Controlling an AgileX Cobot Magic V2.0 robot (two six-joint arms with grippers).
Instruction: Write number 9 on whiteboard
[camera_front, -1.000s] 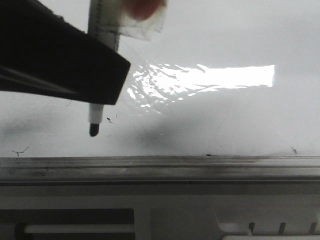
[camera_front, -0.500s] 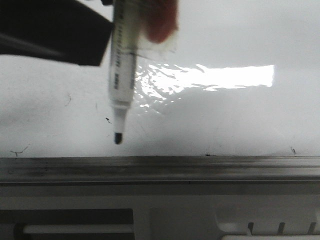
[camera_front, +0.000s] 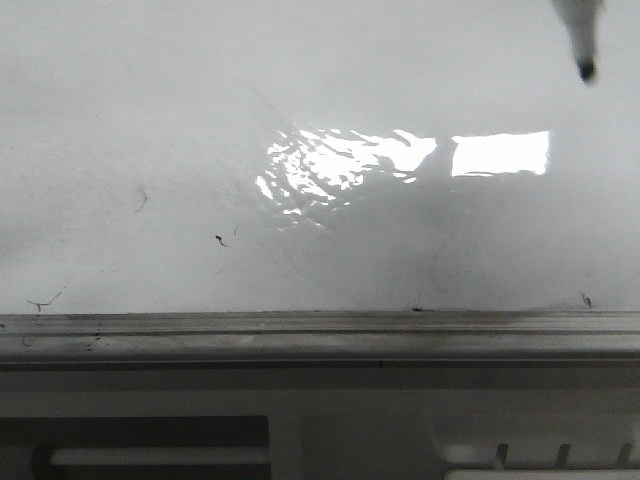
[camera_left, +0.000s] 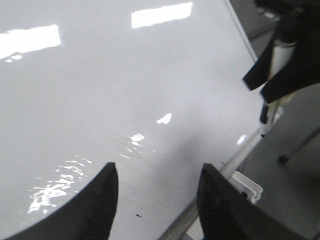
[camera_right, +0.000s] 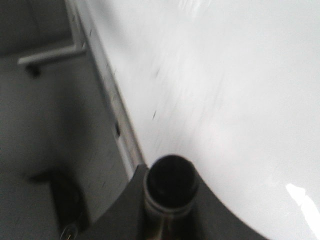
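No figure stands on the whiteboard (camera_front: 330, 90) yet: the front view shows only glare, faint smudges and a few tiny stray black marks above the grey bottom rail (camera_front: 320, 335). So the number 9 is wholly undone, loop and stem alike.

The marker (camera_left: 274, 75) is clamped in the right gripper (camera_left: 280, 70), whose dark fingers close on its barrel, as the left wrist view shows. In the front view only the marker's tapered nose and black tip show, at the upper corner, tip downward; whether it touches the board I cannot tell. Its long axis runs roughly upright, tip toward the rail, cap end up into the fingers. The right wrist view looks straight down the barrel's end, blurred.

The left gripper (camera_left: 155, 200) is empty, its two fingers (camera_left: 100, 205) held well apart over the board's lower part, with the marker off beyond them near the board's edge.

What is left, I judge, is the whole stroke.
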